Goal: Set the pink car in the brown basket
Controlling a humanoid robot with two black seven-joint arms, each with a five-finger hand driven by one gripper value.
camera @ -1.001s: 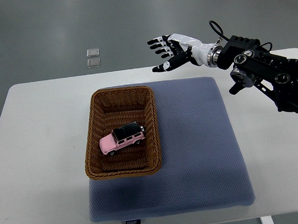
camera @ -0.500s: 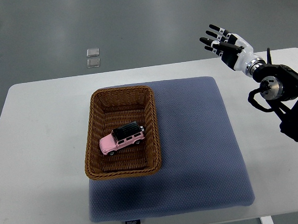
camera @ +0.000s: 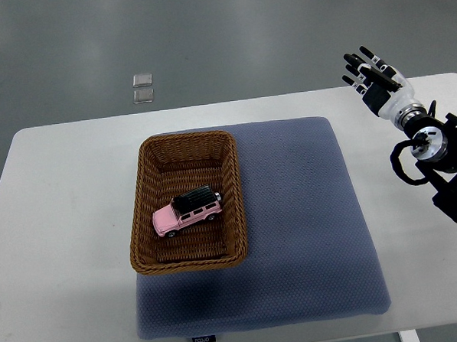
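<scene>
Pink car (camera: 187, 211) lying inside brown basket (camera: 232, 188), left of frame centre.
Right hand (camera: 375, 81) at upper right of frame, fingers spread and grasping nothing, well apart from basket; basket resting on blue-grey mat (camera: 308, 220) atop white table (camera: 63, 241).

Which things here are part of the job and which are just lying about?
Job: pink car, inside the basket; right hand, fingers open, off to the right.
Lying about: blue mat, white table, two clear squares on the floor.
</scene>
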